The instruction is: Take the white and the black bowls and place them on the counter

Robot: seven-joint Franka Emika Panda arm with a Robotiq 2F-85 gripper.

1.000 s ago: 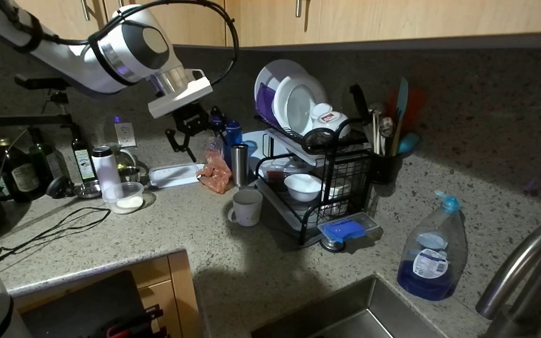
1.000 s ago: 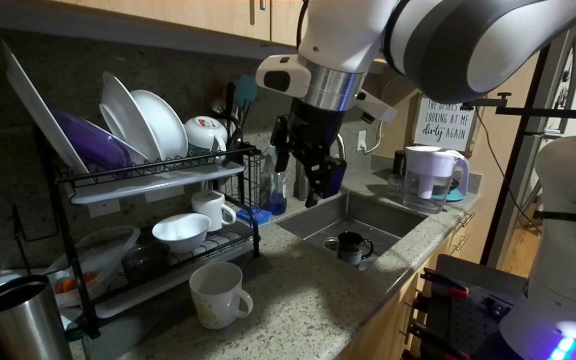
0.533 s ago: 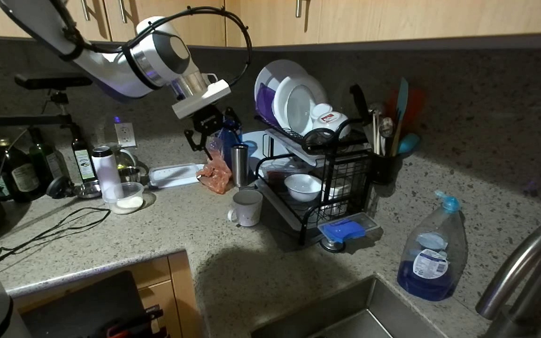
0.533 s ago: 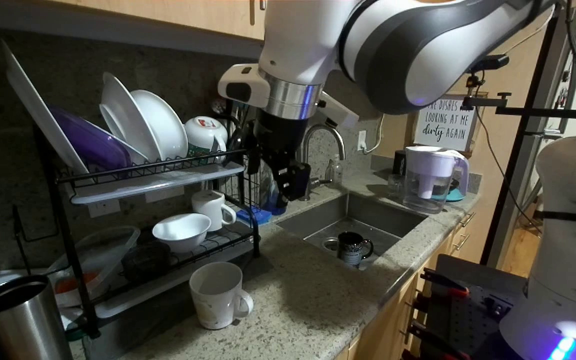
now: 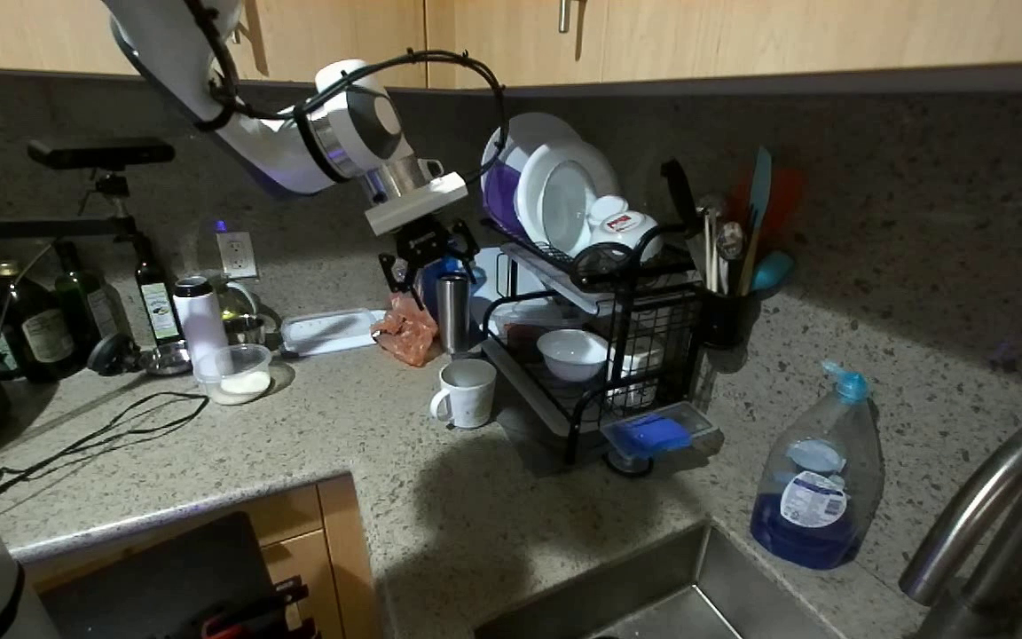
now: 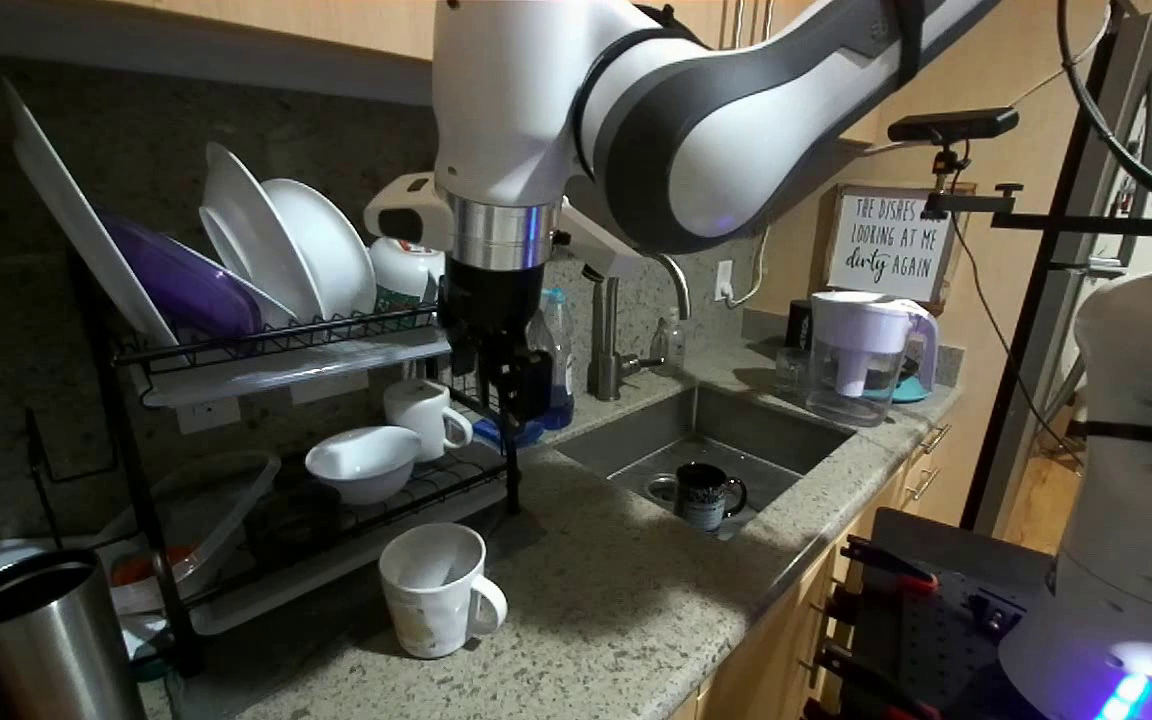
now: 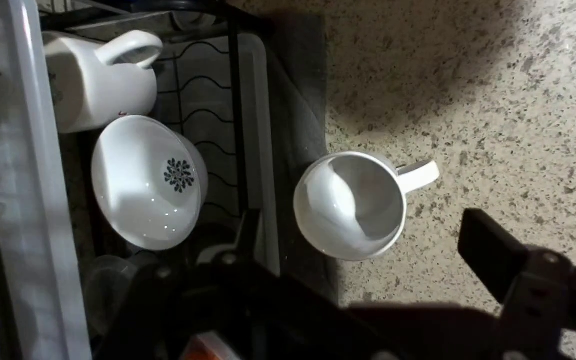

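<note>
The pincer (image 7: 362, 227) stood spread wide, its fingers (image 7: 490, 252) well apart, and hung over the counter (image 5: 325, 426) in front of the dish rack (image 5: 623, 324). The white bowl (image 7: 143, 185) was on the rack's lower shelf, open side up, with a dark flower-like mark inside. Just beside it on that shelf was a white mug (image 6: 418, 418), and on its other side a dark shape (image 6: 291, 520), too dim to make out; I could not tell whether that was the black bowl. On the counter, just in front of the rack, a pale mug (image 7: 350, 205) stood upright, its handle pointing away from the rack; the wrist view showed it lower down, between the fingers. On the rack's top shelf, white dishes (image 6: 261, 235) and a purple dish (image 6: 176, 275) leaned on edge, near a white cup (image 5: 631, 235) turned base up. Utensils (image 5: 729, 240) stood in a dark holder (image 5: 729, 319) at the rack's end nearest the sink (image 6: 756, 430), and a blue sponge (image 5: 650, 436) lay by that same end. Farther past that end stood a soap bottle (image 5: 813, 501), and a black mug (image 6: 704, 497) was in the sink. By the rack's opposite end stood a steel tumbler (image 6: 46, 640), with a reddish plastic bag (image 5: 406, 330) just beside it.
</note>
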